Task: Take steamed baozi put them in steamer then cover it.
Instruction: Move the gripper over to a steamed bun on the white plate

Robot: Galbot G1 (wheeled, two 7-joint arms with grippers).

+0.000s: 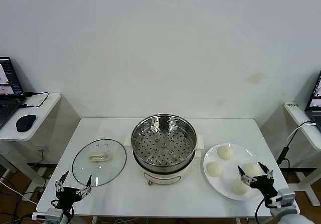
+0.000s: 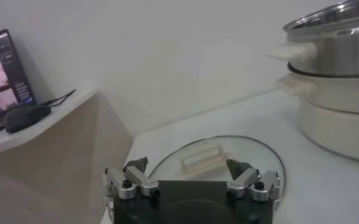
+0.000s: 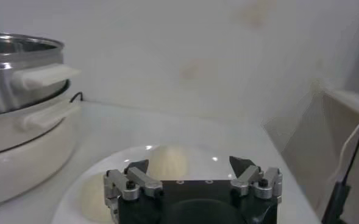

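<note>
White wall rises behind your white desk [image 1: 125,134]. At the desk's centre stands the steamer [image 1: 163,146], uncovered, its perforated tray bare. Its cover [image 1: 99,161] lies flat toward the left edge. Near the right edge, a white plate [image 1: 226,180] carries the four steamed baozi [image 1: 215,169]. Your left gripper [image 1: 73,187] hovers at the front left corner, fingers apart, just before the cover. Your right gripper [image 1: 255,173] hangs over the plate's front, fingers apart, holding nothing. A small label on the steamer's base is unreadable.

Left claw [image 1: 73,188] and right claw [image 1: 255,173] hang well above the table, open.
</note>
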